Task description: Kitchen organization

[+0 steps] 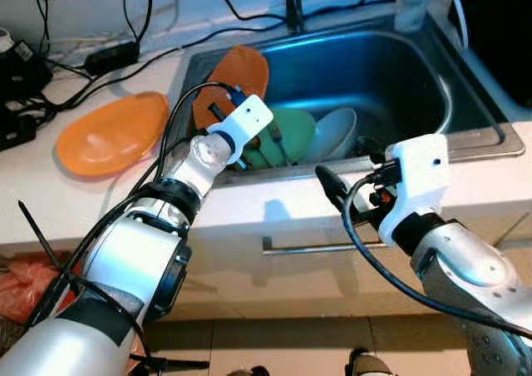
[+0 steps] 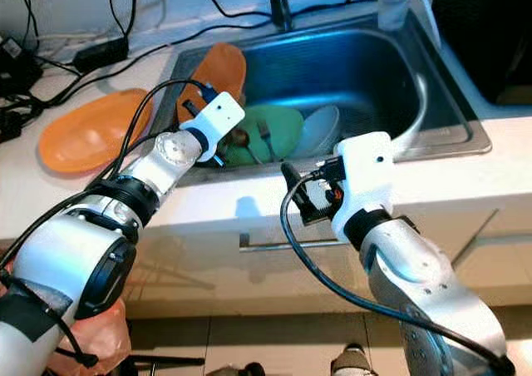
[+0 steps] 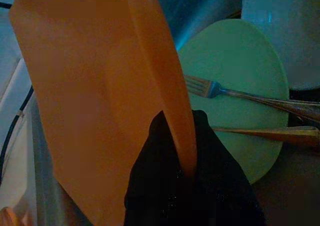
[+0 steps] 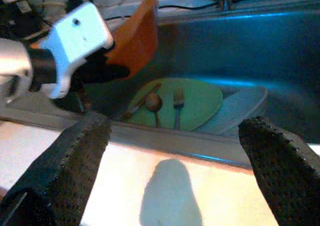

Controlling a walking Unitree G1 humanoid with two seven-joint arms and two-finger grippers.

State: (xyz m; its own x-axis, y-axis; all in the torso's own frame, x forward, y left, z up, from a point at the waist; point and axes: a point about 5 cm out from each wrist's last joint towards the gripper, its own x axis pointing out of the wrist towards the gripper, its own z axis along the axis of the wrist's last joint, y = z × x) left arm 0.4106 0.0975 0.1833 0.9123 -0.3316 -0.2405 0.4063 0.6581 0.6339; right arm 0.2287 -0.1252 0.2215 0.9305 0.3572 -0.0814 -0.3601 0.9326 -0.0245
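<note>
Your left end effector [image 3: 186, 151] is clamped on the rim of the orange plate [image 1: 241, 76], tilted against the sink's [image 1: 490, 135] left wall. Thin edge grip (could slip, dropping it onto the green plate [image 4: 195, 103] and fork [image 4: 177, 106]). Right end effector [image 4: 175, 171] hovers spread above the worktop's [image 1: 274, 205] front edge.

No legible text, label, brand or number appears on any surface. The plates, sink and table carry no readable markings.
</note>
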